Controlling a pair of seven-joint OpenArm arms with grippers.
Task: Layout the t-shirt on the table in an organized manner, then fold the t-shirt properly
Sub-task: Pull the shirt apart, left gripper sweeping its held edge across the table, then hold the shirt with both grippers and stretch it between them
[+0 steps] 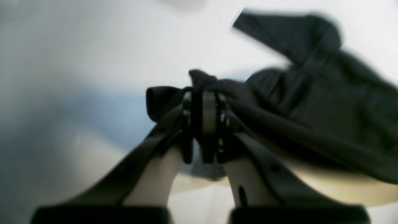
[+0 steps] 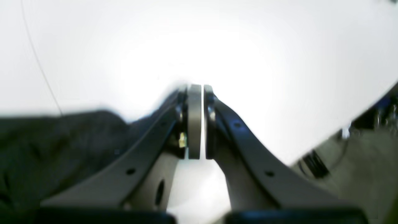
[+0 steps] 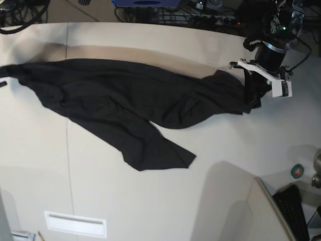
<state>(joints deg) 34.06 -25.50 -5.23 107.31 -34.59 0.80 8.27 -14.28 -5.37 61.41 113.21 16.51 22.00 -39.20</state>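
Note:
The black t-shirt [image 3: 125,100] lies rumpled and stretched sideways across the table [image 3: 150,201], plain black side showing, one flap pointing toward the front. My left gripper [image 3: 249,92] is at the shirt's right end, shut on a bunched fold of it; in the left wrist view the cloth [image 1: 311,93] wraps the closed gripper [image 1: 203,93] and trails right. My right gripper [image 2: 199,88] is shut with a thin bright slit between the pads and the shirt's left end held at its tips. The shirt [image 2: 62,149] lies beside its left finger. In the base view it is off the left edge.
A thin dark seam [image 3: 67,150] crosses the tabletop. A small white vent panel [image 3: 75,224] sits at the front left. A green round object [image 3: 297,171] and a keyboard [image 3: 293,211] are at the front right. Cables [image 3: 200,10] run along the back edge.

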